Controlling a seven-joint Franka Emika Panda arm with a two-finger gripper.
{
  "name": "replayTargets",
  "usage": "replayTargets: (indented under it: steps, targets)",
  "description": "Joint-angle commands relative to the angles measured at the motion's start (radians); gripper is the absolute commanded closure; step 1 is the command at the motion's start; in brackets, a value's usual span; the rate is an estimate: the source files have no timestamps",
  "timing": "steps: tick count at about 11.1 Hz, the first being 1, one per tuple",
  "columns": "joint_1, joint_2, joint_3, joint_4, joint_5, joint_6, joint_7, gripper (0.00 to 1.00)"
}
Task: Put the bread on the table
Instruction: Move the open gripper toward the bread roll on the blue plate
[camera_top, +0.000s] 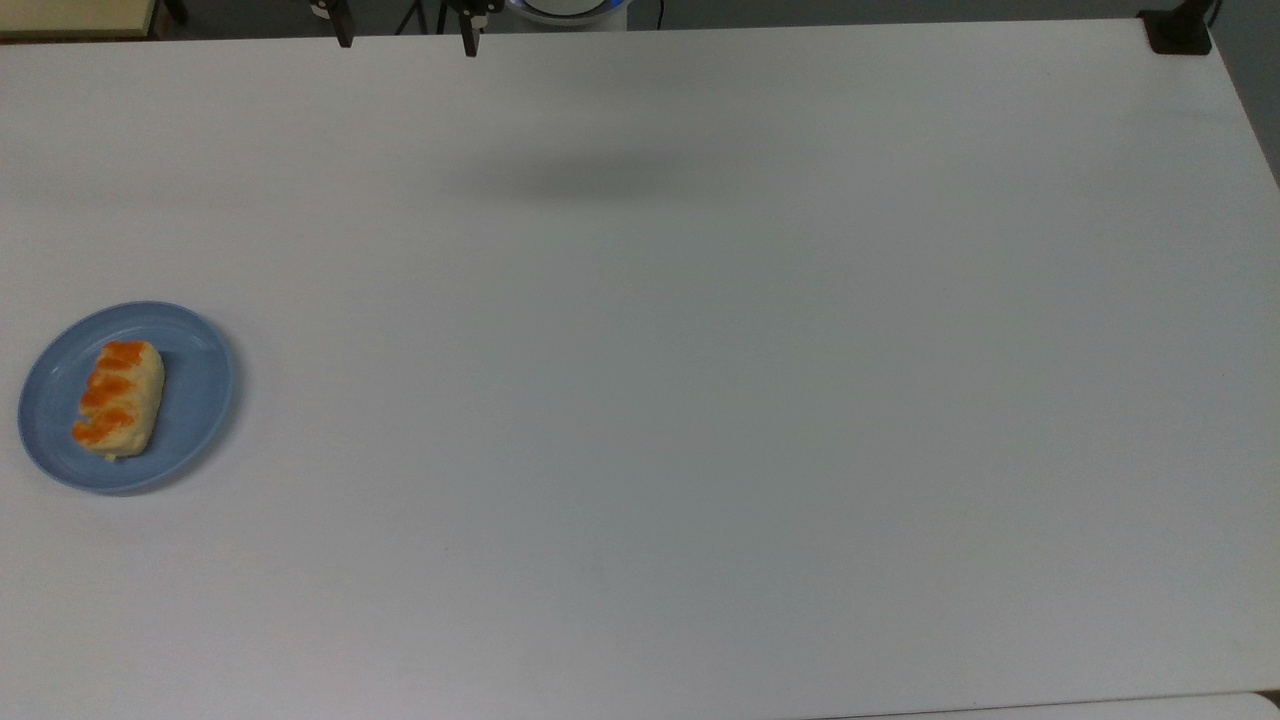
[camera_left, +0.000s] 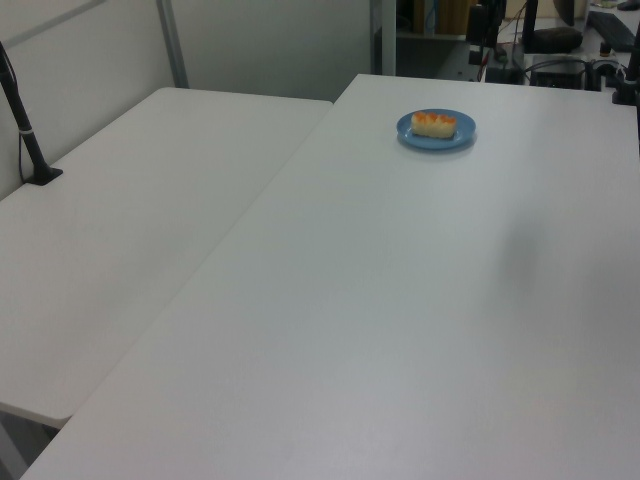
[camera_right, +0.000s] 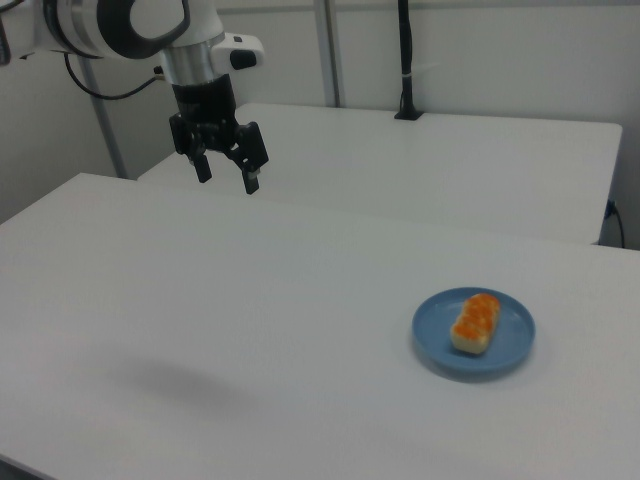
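In the right view, the large plain white matte table (camera_right: 250, 300) fills the foreground, and on it, toward the right view's right, sits a round blue plate (camera_right: 512, 345) with a shallow raised rim. The small oblong pale-beige bread (camera_right: 475, 322), with three orange-red glazed patches along its top, lies on the plate, well within the rim and not touching the tabletop. A soft grey shadow (camera_right: 165, 380) lies on the bare table surface near the right view's lower left.

Farther back and high above the table, well apart from the plate, hangs the black two-finger gripper (camera_right: 228, 175) of the white robot arm (camera_right: 130, 25); its fingers point downward, spread apart, with nothing between them. Behind it stands a second white table (camera_right: 450, 165) carrying a black clamped post (camera_right: 405, 60).

In the top view, the plate (camera_top: 200, 400) rests near the top view's left edge with the bread (camera_top: 120, 398) lying lengthwise on it, and the two dark fingertips (camera_top: 343, 30) show at the top edge, set wide.

In the left view, the plate (camera_left: 436, 137) and bread (camera_left: 434, 124) sit far off near the table's (camera_left: 400, 300) back edge.
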Motion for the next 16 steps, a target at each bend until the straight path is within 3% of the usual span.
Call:
replayTargets:
  steps: [1, 11, 14, 16]
  targets:
    - [-0.001, -0.015, -0.009, -0.016, 0.017, 0.024, -0.024, 0.0]
    - [-0.005, -0.015, -0.009, -0.015, 0.011, 0.015, -0.032, 0.0]
    - [-0.062, -0.011, -0.009, -0.013, 0.003, 0.018, -0.08, 0.0]
    - [-0.114, 0.063, -0.009, 0.046, -0.011, 0.026, -0.106, 0.0]
